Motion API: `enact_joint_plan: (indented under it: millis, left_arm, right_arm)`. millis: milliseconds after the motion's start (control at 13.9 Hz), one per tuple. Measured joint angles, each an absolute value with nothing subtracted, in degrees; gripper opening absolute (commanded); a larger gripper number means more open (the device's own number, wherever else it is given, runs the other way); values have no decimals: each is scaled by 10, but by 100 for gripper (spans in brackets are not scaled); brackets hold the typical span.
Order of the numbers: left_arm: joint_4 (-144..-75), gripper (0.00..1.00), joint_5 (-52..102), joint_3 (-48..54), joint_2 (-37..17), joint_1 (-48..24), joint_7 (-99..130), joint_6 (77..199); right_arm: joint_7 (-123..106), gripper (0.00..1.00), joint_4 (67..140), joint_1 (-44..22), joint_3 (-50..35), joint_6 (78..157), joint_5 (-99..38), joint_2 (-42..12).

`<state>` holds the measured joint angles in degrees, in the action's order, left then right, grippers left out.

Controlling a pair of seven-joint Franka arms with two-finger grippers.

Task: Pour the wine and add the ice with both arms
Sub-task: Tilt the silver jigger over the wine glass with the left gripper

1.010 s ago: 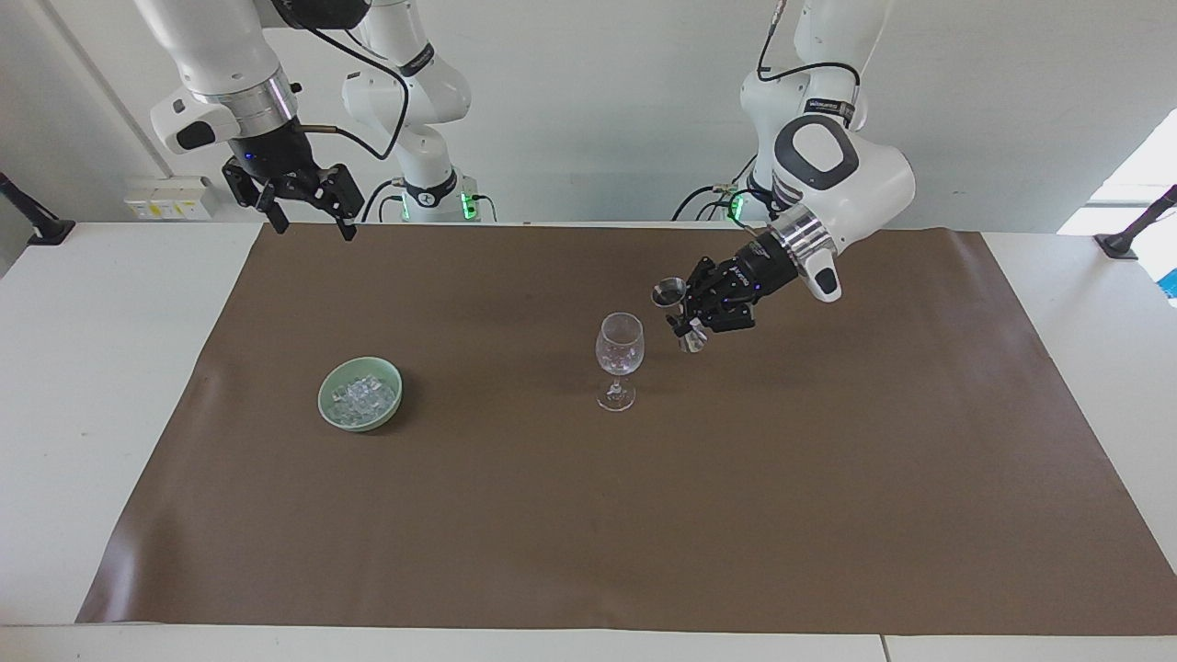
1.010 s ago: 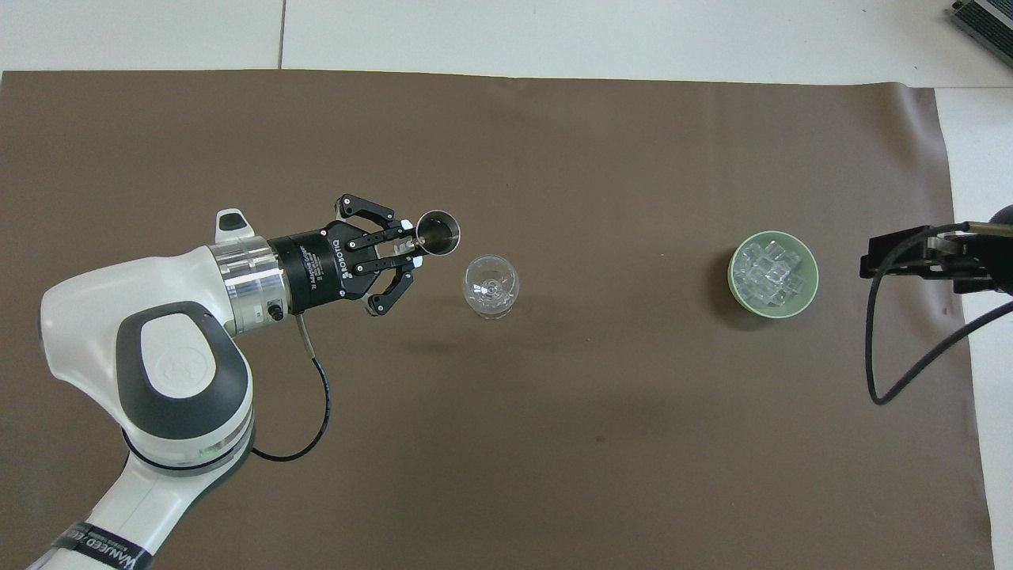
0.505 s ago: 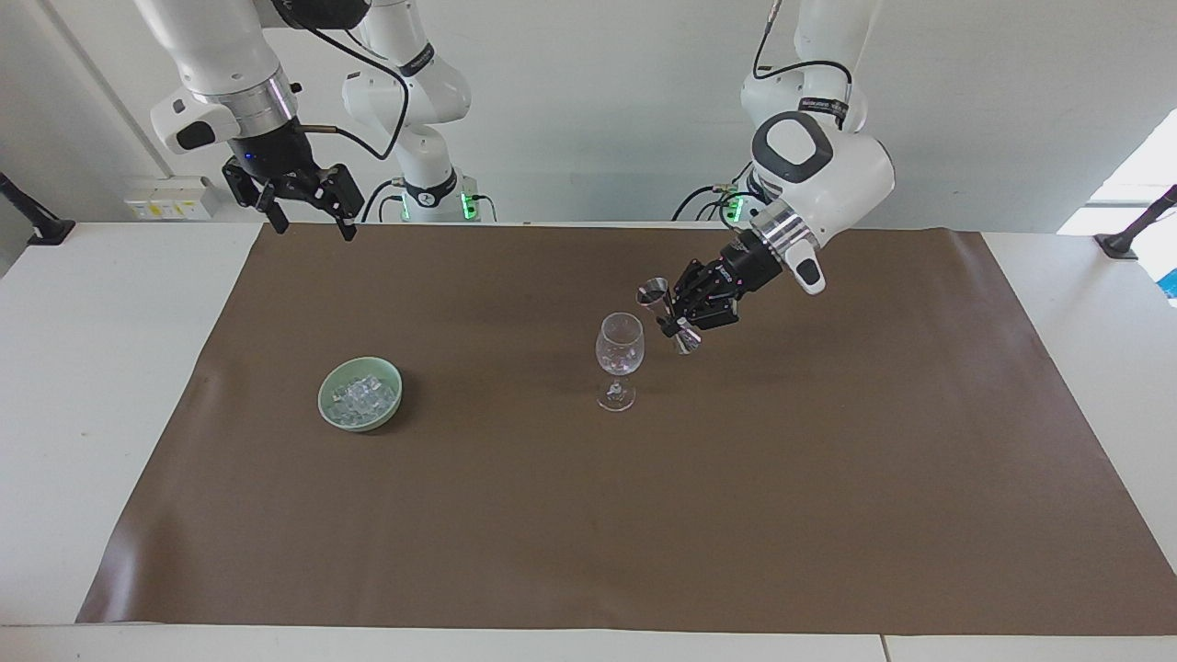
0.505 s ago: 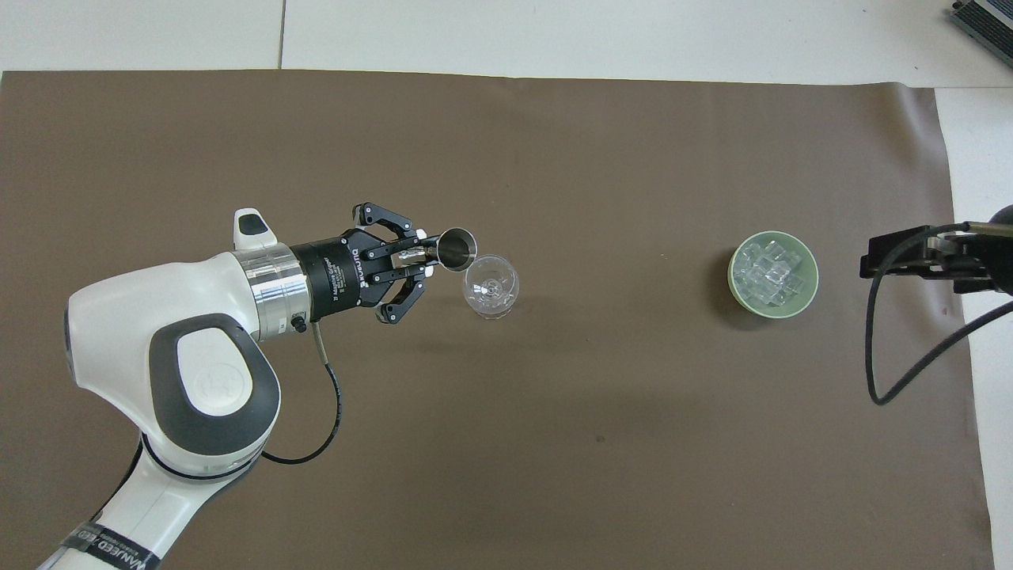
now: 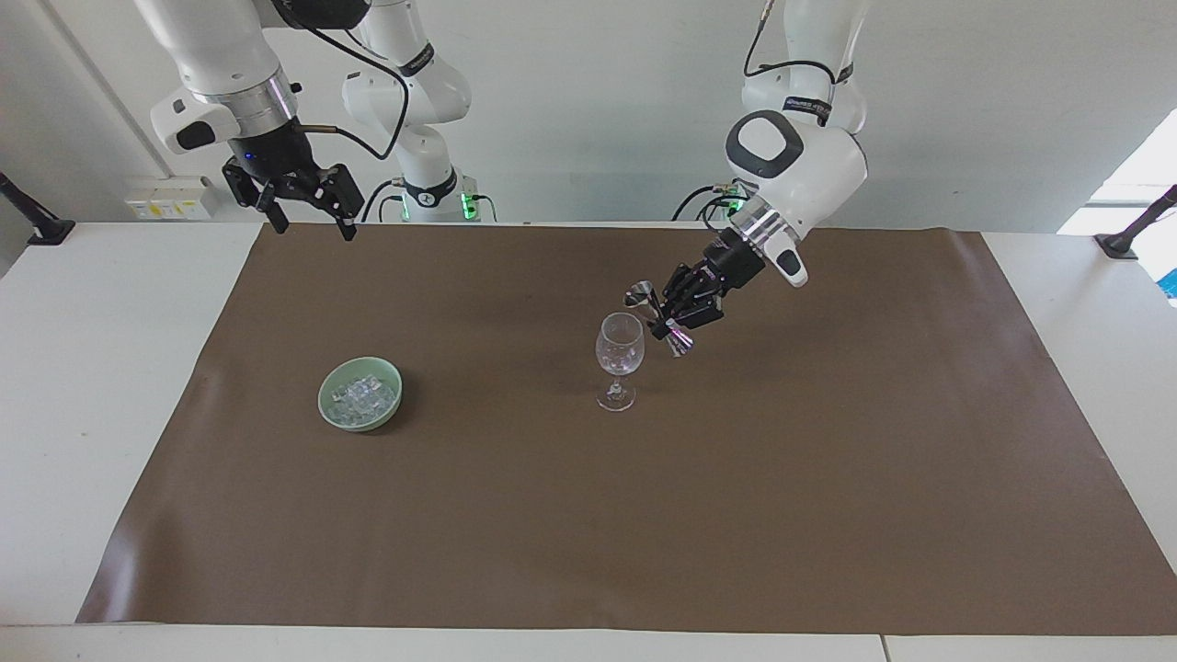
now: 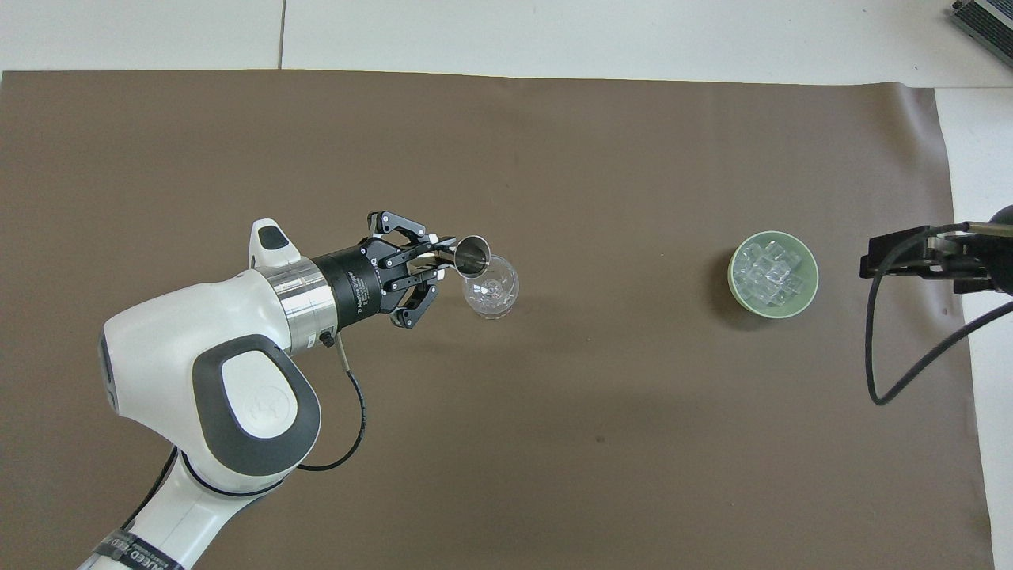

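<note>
My left gripper (image 5: 664, 317), pinching the jigger (image 5: 658, 315), has tipped it over the wine glass (image 5: 619, 359), from its 10 o'clock; pouring, I think. Right gripper (image 5: 308, 216), spread, waits.

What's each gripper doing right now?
Left gripper: shut on the metal measuring cup, tipped over the wine glass.
Right gripper: open, empty, waiting.
</note>
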<state>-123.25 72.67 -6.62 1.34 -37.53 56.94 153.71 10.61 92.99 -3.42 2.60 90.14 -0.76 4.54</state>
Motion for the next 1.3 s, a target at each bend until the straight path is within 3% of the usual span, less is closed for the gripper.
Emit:
enact_joint_plan:
  millis: [1299]
  left_arm:
    - [-1234,0,726,-63,-12,-443,405,1753]
  right_arm:
    - [106,100,930,-34,26,901,-8,45]
